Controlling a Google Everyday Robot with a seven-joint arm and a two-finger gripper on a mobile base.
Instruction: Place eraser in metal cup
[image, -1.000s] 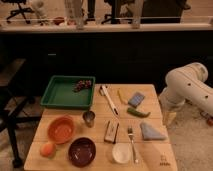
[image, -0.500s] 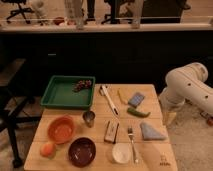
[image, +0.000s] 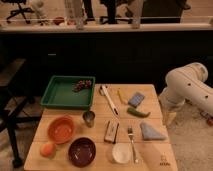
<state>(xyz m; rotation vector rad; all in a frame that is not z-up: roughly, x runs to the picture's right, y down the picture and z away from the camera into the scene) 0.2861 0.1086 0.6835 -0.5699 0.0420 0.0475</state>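
Note:
The eraser, a pale block with darker markings, lies flat near the middle of the wooden table. The metal cup, a small grey steel cylinder, stands upright just left of it and a little farther back. The white arm is off the table's right side. Its gripper hangs down beside the table's right edge, well right of the eraser and the cup, holding nothing that I can see.
A green tray holding dark grapes sits at the back left. Around the eraser lie a white-handled utensil, blue-grey rectangle, green vegetable, fork, grey cloth, white cup, maroon bowl, orange bowl and orange fruit.

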